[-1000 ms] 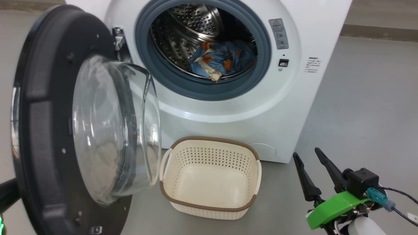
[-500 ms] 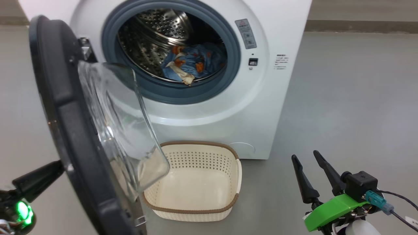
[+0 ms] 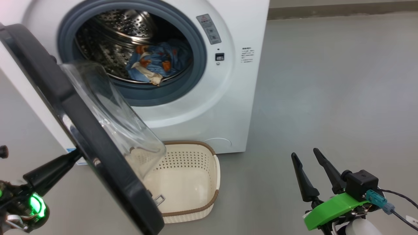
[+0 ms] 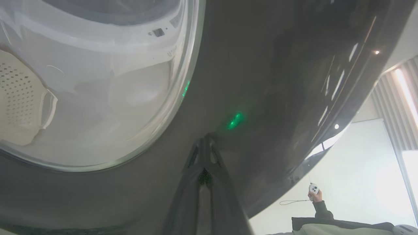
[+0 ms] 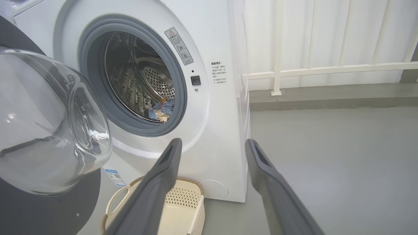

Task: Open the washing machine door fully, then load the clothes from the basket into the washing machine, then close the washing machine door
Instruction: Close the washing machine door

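Touching the black outer face of the washing machine door (image 4: 261,81), the left gripper (image 4: 204,142) has jaws pinched together, the right gripper (image 3: 305,152) hangs wide open, clothes (image 3: 156,60) inside the washing machine (image 3: 202,107).

Warning sticker (image 5: 179,45): red triangle sign on top, lines beneath too small to read; on the washing machine (image 5: 212,130) front.
Printed block (image 5: 218,71): illegible characters.
Blue label (image 5: 114,176): unreadable.
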{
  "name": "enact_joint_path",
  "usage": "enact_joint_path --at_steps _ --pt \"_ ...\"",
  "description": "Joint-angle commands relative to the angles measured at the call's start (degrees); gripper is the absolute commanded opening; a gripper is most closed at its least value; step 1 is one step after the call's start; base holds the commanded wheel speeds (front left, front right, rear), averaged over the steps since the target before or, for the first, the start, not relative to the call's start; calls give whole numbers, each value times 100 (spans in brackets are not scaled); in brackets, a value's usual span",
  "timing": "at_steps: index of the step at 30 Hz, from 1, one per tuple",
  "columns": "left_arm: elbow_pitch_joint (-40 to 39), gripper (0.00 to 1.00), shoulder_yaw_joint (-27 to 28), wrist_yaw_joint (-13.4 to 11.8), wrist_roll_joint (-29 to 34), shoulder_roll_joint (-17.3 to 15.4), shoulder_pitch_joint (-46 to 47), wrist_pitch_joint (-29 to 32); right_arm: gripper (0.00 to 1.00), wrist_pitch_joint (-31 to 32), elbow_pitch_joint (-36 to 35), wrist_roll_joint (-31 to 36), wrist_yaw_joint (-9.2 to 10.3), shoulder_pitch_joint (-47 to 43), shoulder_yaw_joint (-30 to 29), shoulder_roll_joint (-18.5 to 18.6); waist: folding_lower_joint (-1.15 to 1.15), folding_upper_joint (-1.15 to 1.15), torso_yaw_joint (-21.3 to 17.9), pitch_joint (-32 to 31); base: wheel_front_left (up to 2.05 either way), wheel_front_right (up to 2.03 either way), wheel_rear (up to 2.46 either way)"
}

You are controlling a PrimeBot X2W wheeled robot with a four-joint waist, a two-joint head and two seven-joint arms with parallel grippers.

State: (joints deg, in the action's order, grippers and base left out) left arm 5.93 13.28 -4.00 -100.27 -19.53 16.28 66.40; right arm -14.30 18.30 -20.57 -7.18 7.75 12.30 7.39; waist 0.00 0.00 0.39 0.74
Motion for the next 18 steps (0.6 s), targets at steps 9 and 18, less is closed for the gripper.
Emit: enact_joint_path --at_steps 9,18 --pt "-261 0 187 91 -24 -97 404 -5 100 -70 -186 134 -31 153 30 -48 0 0 -264 145 0 0 0" --pt "-230 0 205 159 -8 -61 425 -16 100 -70 -198 206 -31 136 -47 -102 0 0 -171 138 0 0 0"
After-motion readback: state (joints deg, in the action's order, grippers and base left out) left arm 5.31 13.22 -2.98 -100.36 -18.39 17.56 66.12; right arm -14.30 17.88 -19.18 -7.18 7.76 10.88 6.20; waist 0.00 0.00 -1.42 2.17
